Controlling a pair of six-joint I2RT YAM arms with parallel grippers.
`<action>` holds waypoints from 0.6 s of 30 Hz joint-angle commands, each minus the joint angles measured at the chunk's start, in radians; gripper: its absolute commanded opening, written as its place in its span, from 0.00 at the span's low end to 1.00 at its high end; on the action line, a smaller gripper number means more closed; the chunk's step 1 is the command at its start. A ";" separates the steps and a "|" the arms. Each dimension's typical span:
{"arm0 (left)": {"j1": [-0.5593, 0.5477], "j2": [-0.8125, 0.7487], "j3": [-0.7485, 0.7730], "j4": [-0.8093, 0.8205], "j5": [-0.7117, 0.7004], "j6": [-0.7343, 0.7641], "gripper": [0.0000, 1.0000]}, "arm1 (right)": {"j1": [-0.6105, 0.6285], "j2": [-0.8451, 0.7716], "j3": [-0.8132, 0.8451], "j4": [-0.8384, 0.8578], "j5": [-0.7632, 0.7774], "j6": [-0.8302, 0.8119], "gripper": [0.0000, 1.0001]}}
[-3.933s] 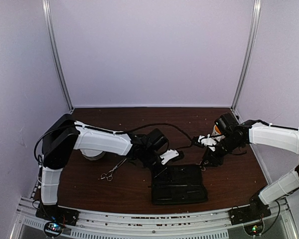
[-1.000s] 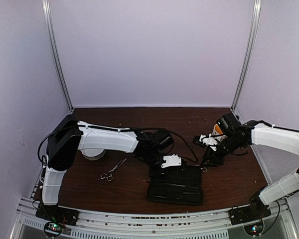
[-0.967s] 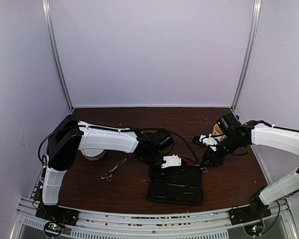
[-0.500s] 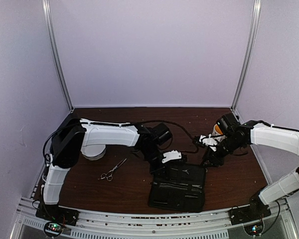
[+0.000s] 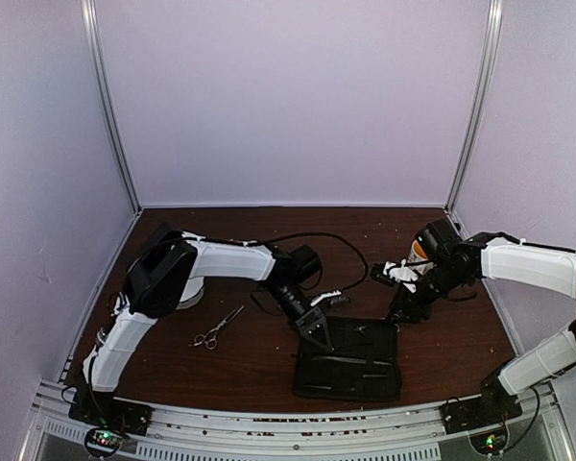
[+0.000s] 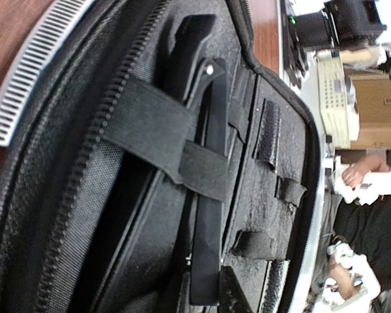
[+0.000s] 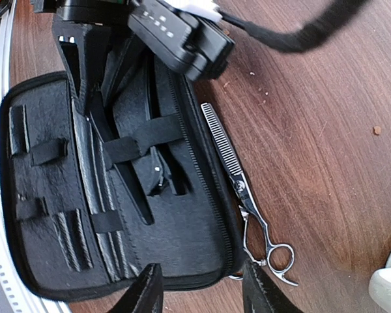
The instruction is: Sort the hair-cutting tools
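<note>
The flat black fabric zip case [image 5: 350, 363] lies opened on the brown wooden counter [image 5: 230, 379] so that its elastic loops face up to take the tools. A short narrow black piece [image 6: 208, 195] already sits tucked under a broad strap inside. The left pincer [image 5: 317, 325] is thrust down at the case's far-left corner, probably to work at that piece or to pin the case, but I cannot tell whether it is clenched on anything. The right pincer [image 7: 205, 290] hangs released over the opposite rim, jaws apart and empty, seemingly waiting beside the silver toothed-blade scissors [image 7: 241, 186] that lie against the zip edge. The thin silver scissors with ring handles [image 5: 216, 329] rest on the counter well to the left of the case. Against a second ago, the left arm has swung its elbow inward and rolled its wrist, and the case has slid slightly rightward and turned. The right arm and the left-hand scissors are where they were.
</note>
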 commanded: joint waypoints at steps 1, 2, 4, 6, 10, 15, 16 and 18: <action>0.011 0.010 0.061 -0.007 -0.007 -0.107 0.01 | -0.007 -0.002 -0.001 -0.011 -0.015 -0.002 0.43; 0.014 0.010 0.064 -0.015 -0.038 -0.114 0.01 | -0.007 -0.002 0.000 -0.011 -0.016 -0.002 0.43; 0.017 0.007 0.084 -0.045 -0.093 -0.115 0.05 | -0.007 0.000 0.000 -0.011 -0.017 -0.002 0.43; 0.017 0.001 0.093 -0.074 -0.139 -0.109 0.14 | -0.006 0.004 0.000 -0.011 -0.017 -0.003 0.43; 0.017 -0.038 0.080 -0.079 -0.177 -0.105 0.26 | -0.006 0.007 0.002 -0.011 -0.020 -0.001 0.43; 0.017 -0.102 0.076 -0.088 -0.228 -0.117 0.35 | -0.007 0.007 0.001 -0.009 -0.017 -0.001 0.43; 0.017 -0.113 0.083 -0.101 -0.244 -0.117 0.36 | -0.006 0.008 0.002 -0.010 -0.017 -0.001 0.43; 0.017 -0.130 0.090 -0.120 -0.271 -0.108 0.39 | -0.006 0.009 0.003 -0.011 -0.018 0.001 0.43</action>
